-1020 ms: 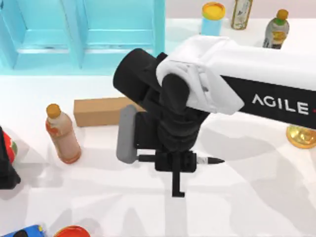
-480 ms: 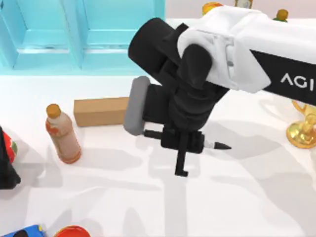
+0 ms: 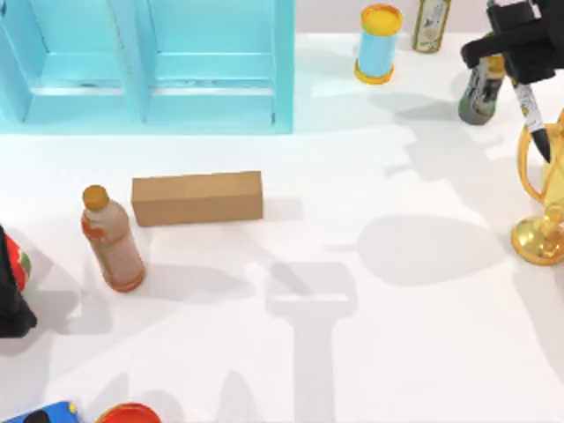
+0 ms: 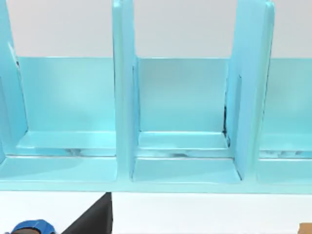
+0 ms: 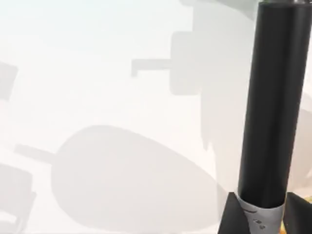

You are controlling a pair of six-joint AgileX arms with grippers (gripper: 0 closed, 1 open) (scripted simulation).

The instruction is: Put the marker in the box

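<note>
now that the right arm has swung away from the middle of the table point(image 3: 397, 352), you can see the whole work surface again, largest things first: the blue shelf unit point(image 3: 145, 62) along the far left, then the brown cardboard box point(image 3: 197, 197) lying closed-looking and flat near the left centre, an orange-capped bottle point(image 3: 112, 240) just beside it. half a second ago the arm hung over the middle of the table with the marker; now the right gripper point(image 3: 520, 53) sits at the far right corner, closed on the marker point(image 3: 532, 115), whose tip points down beside a gold trophy point(image 3: 542, 211). judged from this, the marker is farther from the box than before, so the placing is not done yet. the right wrist view shows the marker's black barrel point(image 5: 275, 102) clamped between dark fingers point(image 5: 231, 214). your left arm is parked at the left edge; you cannot tell its grip. the box's opening is hard to make out.
</note>
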